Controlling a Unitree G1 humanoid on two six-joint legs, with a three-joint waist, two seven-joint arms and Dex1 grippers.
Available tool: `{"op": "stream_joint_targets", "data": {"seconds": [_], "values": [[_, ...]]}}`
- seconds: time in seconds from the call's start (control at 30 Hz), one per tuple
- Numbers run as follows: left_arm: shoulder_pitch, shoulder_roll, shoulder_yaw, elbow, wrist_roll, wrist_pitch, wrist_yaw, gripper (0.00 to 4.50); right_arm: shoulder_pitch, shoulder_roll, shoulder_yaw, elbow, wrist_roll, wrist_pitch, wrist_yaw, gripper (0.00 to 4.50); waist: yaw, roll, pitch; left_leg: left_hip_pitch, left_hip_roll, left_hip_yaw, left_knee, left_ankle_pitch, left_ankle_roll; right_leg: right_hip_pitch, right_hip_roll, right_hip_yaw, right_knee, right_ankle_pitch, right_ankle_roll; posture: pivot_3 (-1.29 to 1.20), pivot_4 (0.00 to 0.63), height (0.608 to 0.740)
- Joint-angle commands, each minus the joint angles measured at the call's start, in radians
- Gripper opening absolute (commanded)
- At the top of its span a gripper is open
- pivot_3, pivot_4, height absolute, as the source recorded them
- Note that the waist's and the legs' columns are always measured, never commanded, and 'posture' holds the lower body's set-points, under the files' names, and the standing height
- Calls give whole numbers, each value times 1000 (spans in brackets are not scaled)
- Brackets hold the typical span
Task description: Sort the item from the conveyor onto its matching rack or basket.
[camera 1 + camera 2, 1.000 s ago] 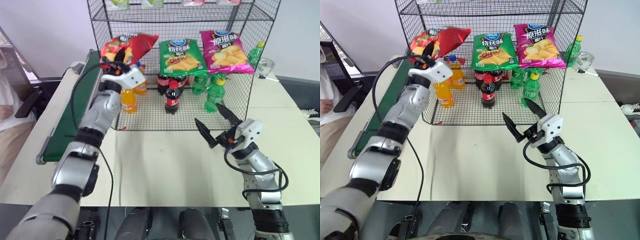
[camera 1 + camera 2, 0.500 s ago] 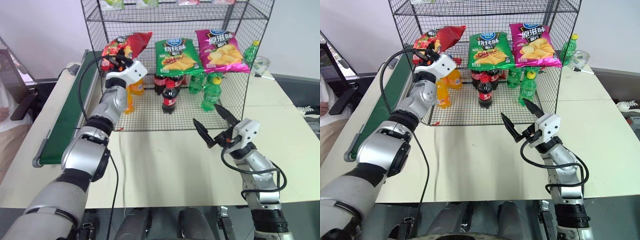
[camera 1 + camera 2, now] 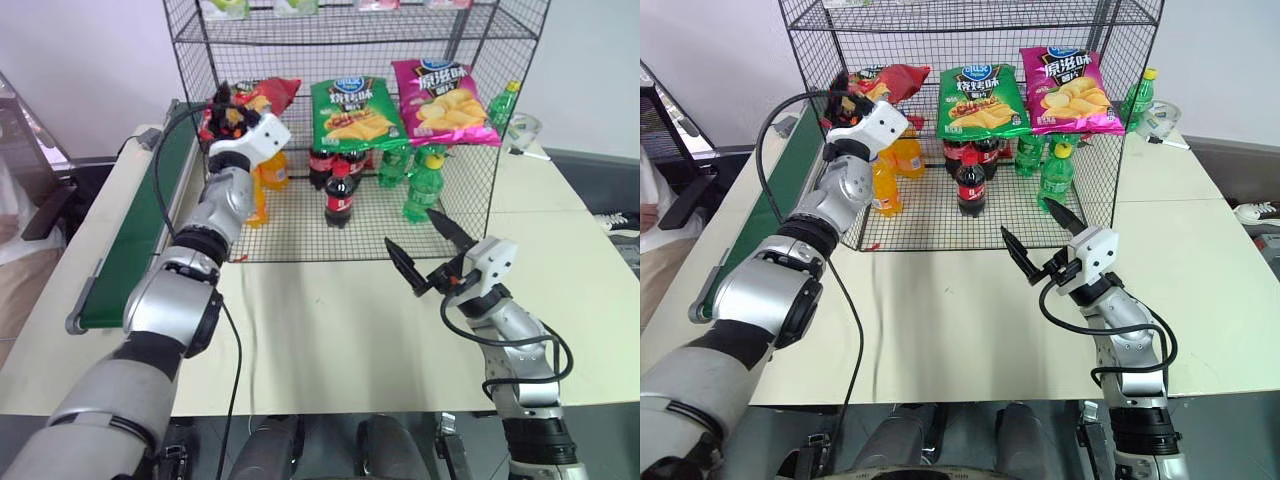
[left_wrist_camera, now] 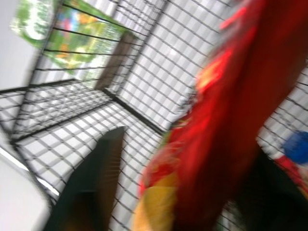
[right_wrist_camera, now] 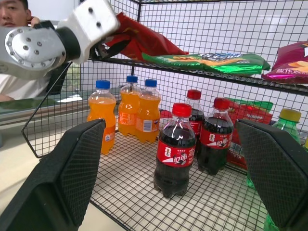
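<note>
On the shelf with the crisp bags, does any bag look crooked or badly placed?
Yes, the red crisp bag. It sits at the shelf's left end, crumpled and tilted with one corner raised, while the green bag and magenta bag lie flat. The left gripper is right at it, fingers apart.

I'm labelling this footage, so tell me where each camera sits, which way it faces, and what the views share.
Left eye view: on the head, looking forward and down over the table at the wire rack; both arms show, the left end effector at the red crisp bag.
Right eye view: the head's other eye, the same scene.
Left wrist view: on the left wrist, close on the red bag between its open fingers.
Right wrist view: on the right wrist, facing the rack's cola bottles; open fingers.
Shared: the red bag and rack show in all.
</note>
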State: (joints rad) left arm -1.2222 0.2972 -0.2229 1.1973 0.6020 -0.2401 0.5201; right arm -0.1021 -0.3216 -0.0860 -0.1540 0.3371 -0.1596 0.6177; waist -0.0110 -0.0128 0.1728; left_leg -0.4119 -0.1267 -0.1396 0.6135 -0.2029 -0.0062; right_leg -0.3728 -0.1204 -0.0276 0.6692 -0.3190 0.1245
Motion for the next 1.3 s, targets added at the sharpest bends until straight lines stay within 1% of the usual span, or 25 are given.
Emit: {"op": "stream_joint_targets", "data": {"seconds": [0.03, 0.1, 0.2, 0.27, 0.33, 0.43, 0.5, 0.53, 0.63, 0.7, 0.73, 0.83, 0.9, 0.93, 0.97, 1.0, 1.03, 1.07, 1.13, 1.2, 1.3], "values": [[13, 14, -5, -99, -20, 1, -29, 3784, -8, -12, -8, -36, 16, -6, 11, 4500, 0, 0, 0, 0, 0, 0, 0, 0, 0, 0, 0, 0, 0, 0, 0, 0, 150, 740], [58, 25, 4, -172, -34, -4, -64, 3784, -9, -14, -11, -33, 17, -6, 13, 4500, -1, 0, 0, 0, 0, 0, 0, 0, 0, 0, 0, 0, 0, 0, 0, 0, 150, 740], [145, 52, 13, -330, -39, 17, -109, 3784, -10, -16, -14, -27, 16, -8, 18, 4500, -6, 0, 0, 0, 0, 0, 0, 0, -1, -1, 0, 1, 0, 0, 0, 0, 150, 740], [199, 67, 21, -430, -43, 45, -144, 3784, -9, -18, -13, -26, 18, -8, 22, 4500, -7, 0, 0, 0, 0, 0, 0, 3, -5, -1, 0, 1, 1, 0, 0, 0, 150, 740], [272, 86, 29, -559, -47, 64, -190, 3784, -11, -17, -14, -22, 18, -9, 22, 4500, -7, 0, 0, 0, 0, 0, 0, 3, -5, -1, 0, 1, 1, 0, 0, 0, 150, 740], [427, 134, 58, -818, -78, 115, -308, 3784, -11, -21, -19, -15, 19, -11, 26, 4500, -8, 1, 0, 0, 0, 0, 0, 3, -5, -1, 0, 2, 1, 0, 0, 0, 150, 740], [494, 151, 88, -934, -111, 144, -371, 3784, -7, -25, -24, -15, 23, -11, 31, 4500, -5, 1, 0, 0, 0, 0, 0, 3, -5, -1, 0, 3, 1, 0, 0, 0, 150, 740], [518, 160, 97, -976, -121, 151, -401, 3784, -5, -28, -28, -15, 25, -10, 34, 4500, -3, 1, 0, 0, 1, 0, 0, 3, -5, -1, 0, 3, 1, 0, -1, 0, 150, 740], [588, 173, 143, -1078, -212, 152, -491, 3784, 1, -39, -43, -15, 35, -9, 46, 4500, 2, 1, 0, 0, 1, 0, 0, 3, -5, -1, 0, 3, 1, 1, -1, 0, 150, 740], [628, 210, 152, -1126, -206, 144, -534, 3784, 6, -52, -50, -11, 33, -9, 49, 4500, 1, 1, 0, 0, 0, 0, 0, 2, -4, -1, 0, 3, 1, 1, -1, 0, 150, 740], [681, 223, 197, -1180, -285, 153, -591, 3784, 11, -68, -63, -13, 40, -6, 59, 4500, -1, 2, -1, 0, 1, 0, 0, 2, -3, -1, 0, 3, 1, 1, -1, 0, 150, 740], [802, 205, 326, -1292, -611, 235, -777, 3784, 30, -112, -99, -33, 86, 14, 92, 4500, -6, 3, -1, 0, 1, 0, -1, 1, -2, -1, 0, 4, 0, 1, -2, 0, 150, 740], [860, 204, 383, -1314, -769, 309, -885, 3784, 47, -142, -119, -43, 116, 27, 123, 4500, -5, 3, -2, 1, 2, 0, -1, 1, -2, -1, 0, 4, -1, 1, -2, 0, 150, 740], [895, 207, 426, -1321, -875, 379, -946, 3784, 62, -163, -131, -40, 131, 34, 148, 4500, -3, 3, -2, 1, 2, 0, -1, 1, -1, -1, 1, 4, -1, 1, -2, 0, 150, 740], [928, 223, 462, -1317, -960, 443, -1009, 3784, 76, -188, -146, -28, 137, 31, 175, 4500, -3, 3, -2, 1, 3, 0, 0, 1, -1, -1, 1, 4, -1, 2, -3, 0, 150, 740], [959, 245, 490, -1314, -1012, 470, -1065, 3784, 86, -208, -161, -19, 147, 32, 196, 4500, -2, 3, -2, 1, 3, 0, 0, 1, -1, 0, 1, 4, -1, 2, -3, 0, 150, 740], [997, 274, 518, -1314, -1052, 480, -1130, 3784, 94, -232, -178, -15, 166, 42, 220, 4500, -1, 3, -2, 1, 3, 0, 0, 1, -1, 0, 1, 4, -1, 1, -4, 0, 150, 740], [1029, 306, 533, -1310, -1056, 475, -1170, 3784, 99, -251, -193, -13, 179, 48, 239, 4500, -2, 3, -2, 1, 3, 0, 0, 0, -1, 0, 1, 4, -1, 1, -4, 0, 150, 740], [1078, 357, 553, -1293, -1054, 507, -1199, 3784, 107, -294, -227, 1, 198, 57, 275, 4500, 1, 3, -1, 1, 3, 0, 0, 0, 0, 0, 0, 4, -2, 1, -4, 0, 150, 740], [1125, 383, 586, -1289, -1057, 437, -1261, 3784, 117, -329, -257, 18, 210, 64, 307, 4500, 2, 3, -1, 1, 3, 0, 0, 0, 0, 0, 0, 4, -3, 2, -4, 0, 150, 740], [1165, 399, 628, -1291, -1083, 423, -1315, 3784, 136, -366, -290, 34, 230, 81, 352, 4500, 7, 3, -1, 1, 3, 0, -1, -1, 1, 0, -1, 4, -5, 2, -5, 0, 150, 740]]}}
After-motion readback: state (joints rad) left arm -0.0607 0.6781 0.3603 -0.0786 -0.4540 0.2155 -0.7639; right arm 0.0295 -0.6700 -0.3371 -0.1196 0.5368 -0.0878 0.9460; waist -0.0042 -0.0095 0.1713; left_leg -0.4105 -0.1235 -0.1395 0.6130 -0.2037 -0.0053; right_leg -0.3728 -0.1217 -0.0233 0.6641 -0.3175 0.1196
